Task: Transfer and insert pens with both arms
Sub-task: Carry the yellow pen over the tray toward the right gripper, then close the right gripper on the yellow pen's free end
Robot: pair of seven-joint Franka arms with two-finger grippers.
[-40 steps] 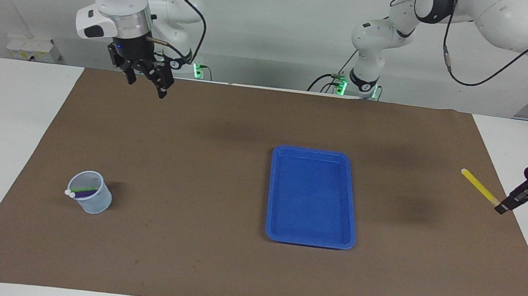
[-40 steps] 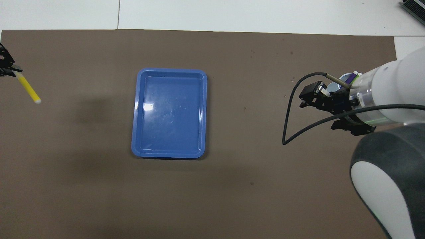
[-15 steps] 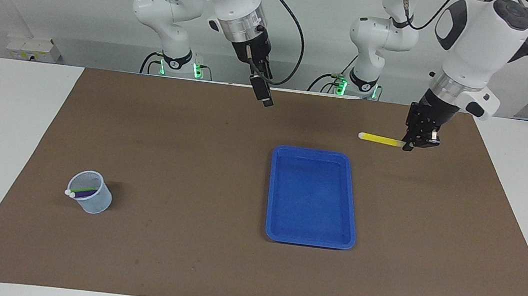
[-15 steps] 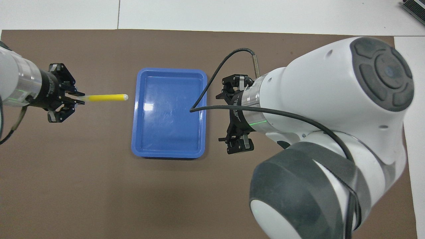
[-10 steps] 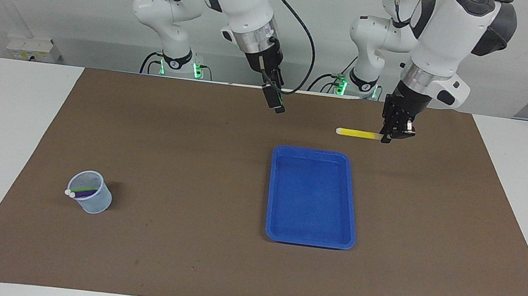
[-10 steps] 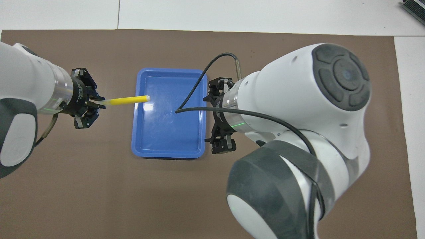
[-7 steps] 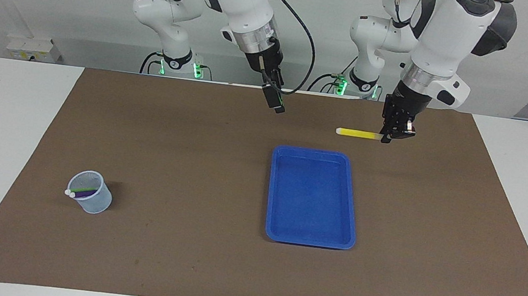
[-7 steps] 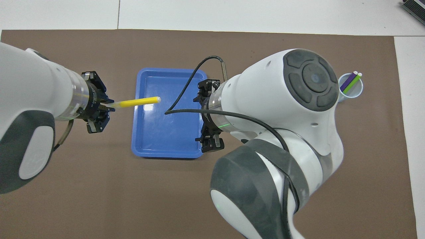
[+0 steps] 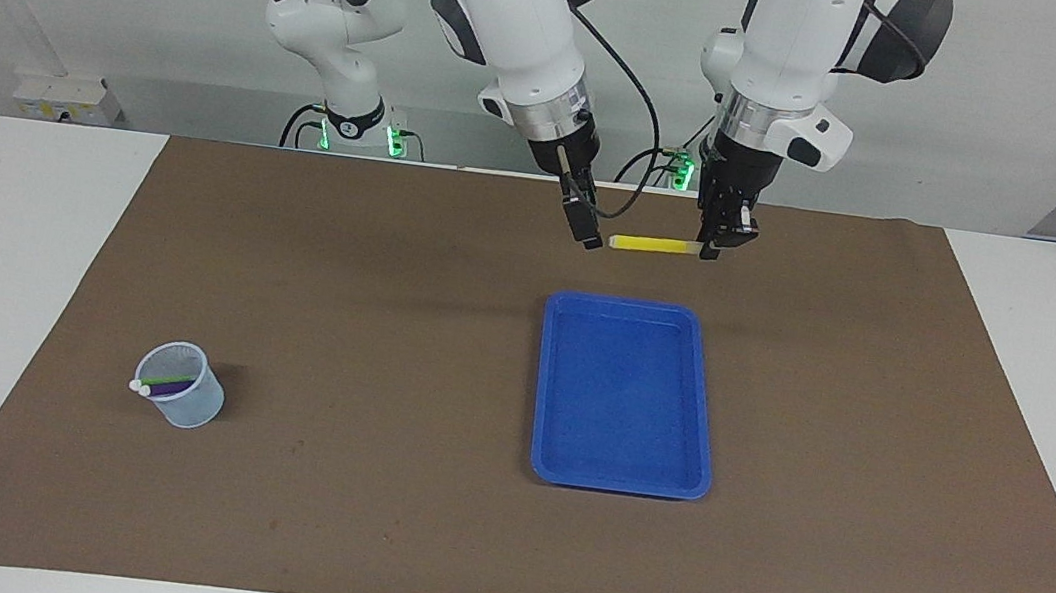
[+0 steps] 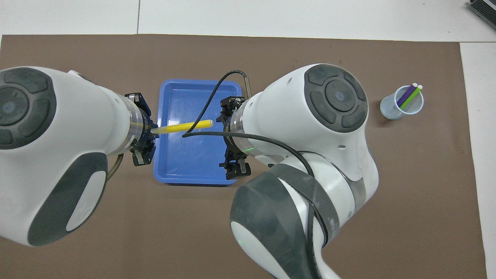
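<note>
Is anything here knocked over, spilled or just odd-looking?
Nothing stands out. The left gripper holds the yellow marker pen level above the blue plastic tray, beside the right gripper. Green and purple pens lean in the upright mesh cup.

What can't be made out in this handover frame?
- Overhead view: the right gripper is partly covered by its own arm, but its open fingers are clear of the yellow pen.
- Facing view: the gap between the pen's pale tip and the right gripper is too small to judge.
- Both views: the cup hides the green and purple pens' lower ends.
</note>
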